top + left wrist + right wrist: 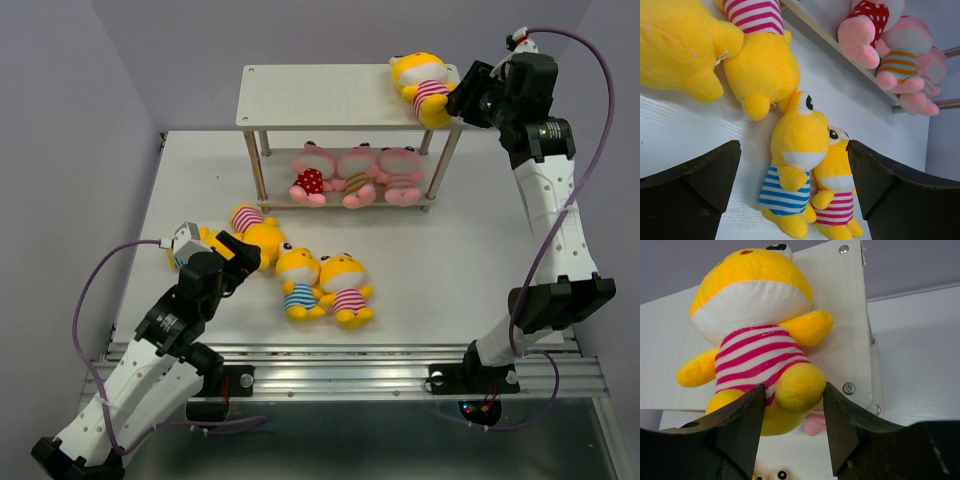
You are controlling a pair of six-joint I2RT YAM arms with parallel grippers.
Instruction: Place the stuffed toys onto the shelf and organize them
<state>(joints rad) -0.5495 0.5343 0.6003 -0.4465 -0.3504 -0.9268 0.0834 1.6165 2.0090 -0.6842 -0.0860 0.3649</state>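
Note:
The shelf (320,98) stands at the back of the table. A yellow toy in a pink-striped shirt (425,85) lies on its back at the right end of the top board (840,315), legs over the edge. My right gripper (794,390) is half open around one leg of this toy (757,315). Three pink toys (355,175) sit on the lower tier. My left gripper (240,258) is open and empty above the table. Ahead of it lie a blue-striped yellow toy (790,175) and a pink-striped yellow toy (837,195). Two more yellow toys (255,228) lie by it.
The white table (450,260) carries the shelf and the loose toys. Purple walls close in the back and sides. The metal rail (350,370) with the arm bases runs along the near edge. The left part of the top board holds nothing.

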